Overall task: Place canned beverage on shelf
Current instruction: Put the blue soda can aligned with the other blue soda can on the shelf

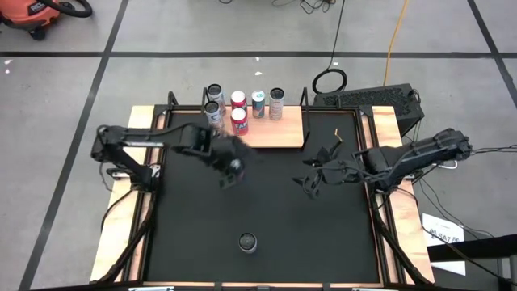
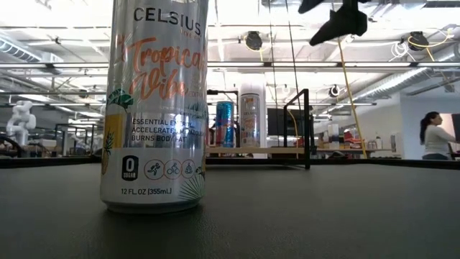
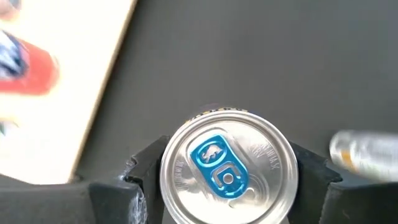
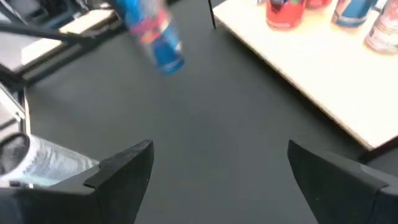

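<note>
Left arm reaches from the table's left edge toward centre; left gripper (image 1: 232, 167) hangs over the mat, fingers (image 3: 144, 168) clamped on either side of a can. Right arm reaches in from the right edge; right gripper (image 1: 313, 179) hovers with fingers (image 4: 124, 165) spread wide, holding nothing.

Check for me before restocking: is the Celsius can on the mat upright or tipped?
Upright: the Celsius can stands on its base on the black mat, label reading level.

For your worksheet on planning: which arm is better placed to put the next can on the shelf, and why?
Left. The left gripper is shut on a blue-tabbed can close beside the shelf. The right gripper is open, holding nothing, over the mat.
</note>
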Motion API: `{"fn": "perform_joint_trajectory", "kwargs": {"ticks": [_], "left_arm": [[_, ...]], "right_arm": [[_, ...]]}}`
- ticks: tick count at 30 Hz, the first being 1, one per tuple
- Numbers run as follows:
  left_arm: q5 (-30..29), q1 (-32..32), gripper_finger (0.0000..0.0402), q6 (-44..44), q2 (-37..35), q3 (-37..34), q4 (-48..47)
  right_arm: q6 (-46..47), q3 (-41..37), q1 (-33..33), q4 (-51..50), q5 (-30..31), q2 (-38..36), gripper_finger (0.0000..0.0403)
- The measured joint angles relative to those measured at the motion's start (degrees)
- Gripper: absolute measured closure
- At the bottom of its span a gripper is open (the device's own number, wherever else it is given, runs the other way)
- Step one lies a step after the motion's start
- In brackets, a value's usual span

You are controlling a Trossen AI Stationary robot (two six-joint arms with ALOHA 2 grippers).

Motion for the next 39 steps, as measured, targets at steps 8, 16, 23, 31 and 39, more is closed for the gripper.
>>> {"fn": "perform_joint_trajectory", "kwargs": {"ticks": [8, 16, 23, 31, 39], "left_arm": [[1.01, 9.54, 0.0174, 9.73, 8.76, 12.32, -0.18], [4.07, 16.91, 0.0174, 20.05, 17.67, 21.58, -2.49], [4.04, 22.38, 0.0174, 29.72, 22.45, 25.98, -2.34], [4.41, 27.38, 0.0174, 36.20, 26.67, 26.76, -0.42], [4.74, 28.05, 0.0174, 39.58, 29.99, 26.74, -0.26]], "right_arm": [[-0.17, 0.00, -0.86, -3.25, -0.32, -0.01, 0.0046], [3.90, 0.00, -2.03, -3.21, -0.21, -0.02, 0.0046], [9.21, 0.00, -3.66, -3.17, 1.68, -0.02, 0.0046], [12.59, 0.00, -5.95, -3.02, 1.73, 0.00, 0.0046], [15.00, 0.00, -6.98, -2.89, 1.73, 0.00, 0.0046]]}}
